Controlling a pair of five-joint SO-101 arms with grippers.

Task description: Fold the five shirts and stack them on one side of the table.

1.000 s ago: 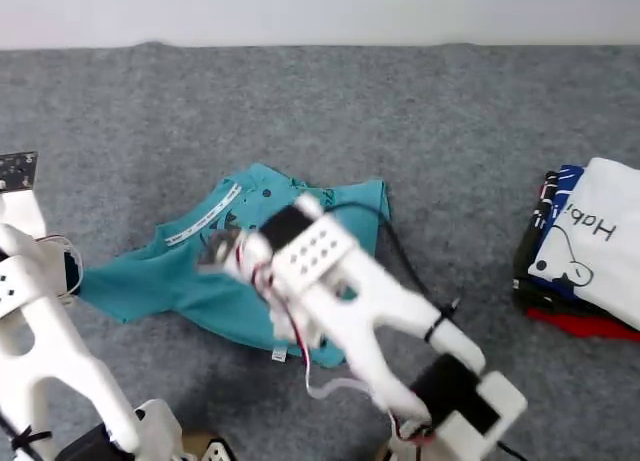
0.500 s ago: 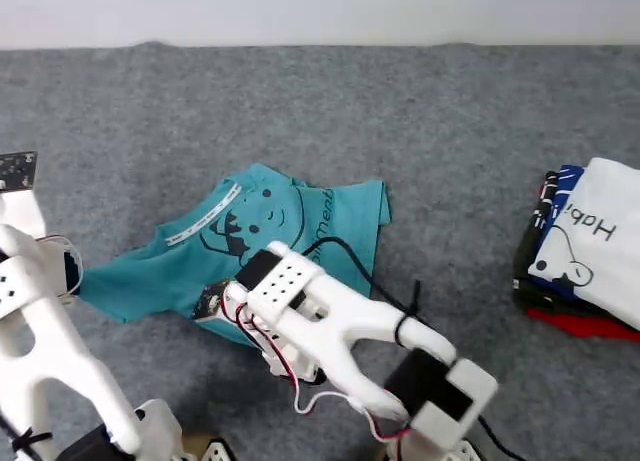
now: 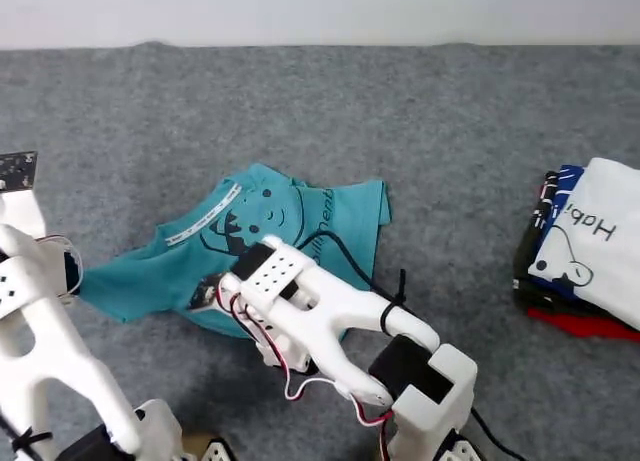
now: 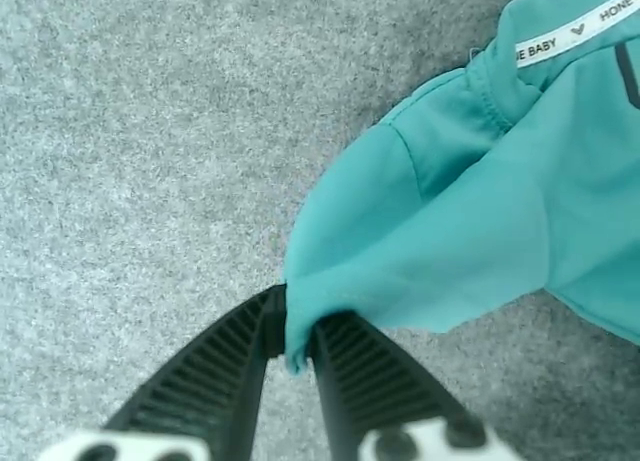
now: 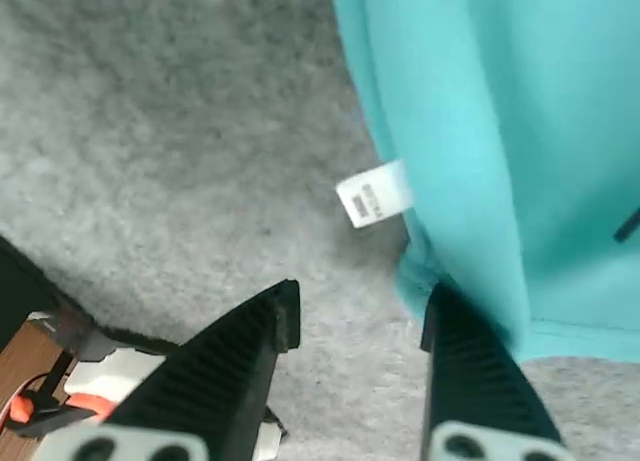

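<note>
Folding the teal shirt (image 3: 300, 213) looks barely begun: left hand (image 4: 297, 319) pinches its sleeve tip, right hand (image 5: 362, 296) hangs open at the hem, which it likely must grip next.

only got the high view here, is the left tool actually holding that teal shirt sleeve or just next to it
observer: holding it. The left tool is shut on the edge of the teal shirt sleeve.
operator: and the other one, open or shut
observer: the right tool is open, with the shirt's hem corner at one finger, not clamped.
operator: anything near that corner
observer: a white care label sticks out from the hem, lying on the grey table.
</note>
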